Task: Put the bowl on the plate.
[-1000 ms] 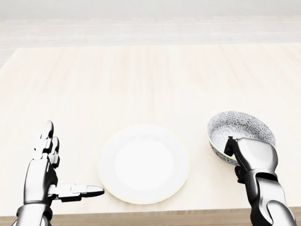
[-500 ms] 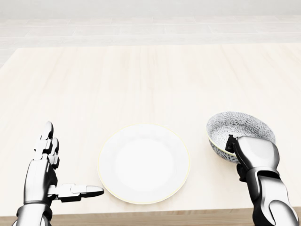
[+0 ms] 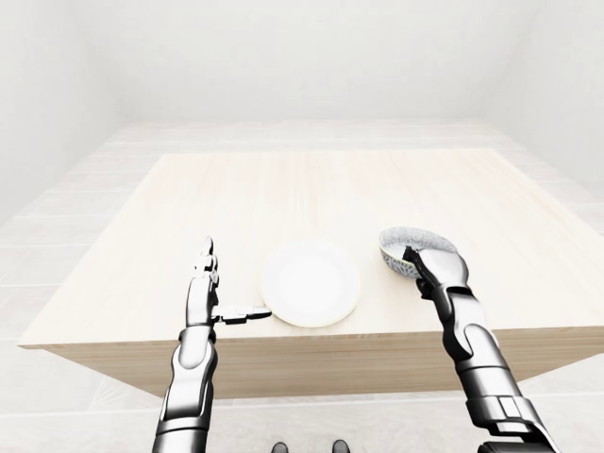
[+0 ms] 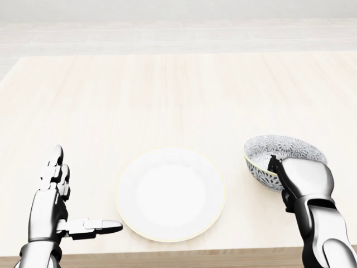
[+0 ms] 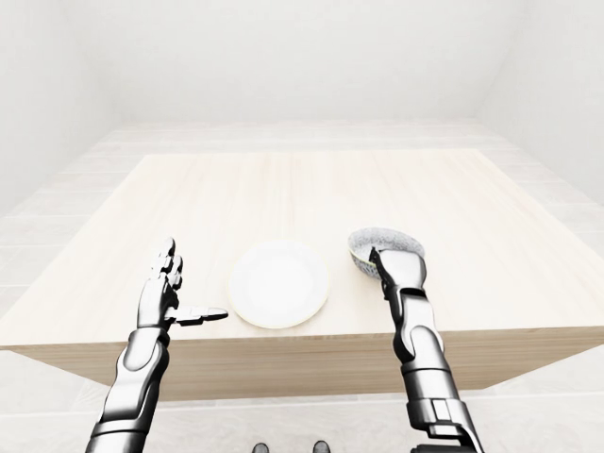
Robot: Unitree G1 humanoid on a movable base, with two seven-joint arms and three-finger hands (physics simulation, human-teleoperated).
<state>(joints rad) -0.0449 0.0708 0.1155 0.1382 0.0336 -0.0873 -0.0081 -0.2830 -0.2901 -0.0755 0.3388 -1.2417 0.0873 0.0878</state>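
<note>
Spanning most of the head view, the table (image 4: pixel 178 95) carried no writing. Near its lower edge lay the plate (image 4: pixel 170 194). Right of the plate, the tilted bowl (image 4: pixel 279 153) was gripped by the right hand (image 4: pixel 301 178). Left of the plate, the left hand (image 4: pixel 58 204) was spread wide.

Tabletop (image 3: pixel 311 189): white plate (image 3: pixel 310 282) near edge; patterned bowl (image 3: pixel 412 249) right, gripped by right hand (image 3: pixel 432 267); left hand (image 3: pixel 209 294) spread.
</note>
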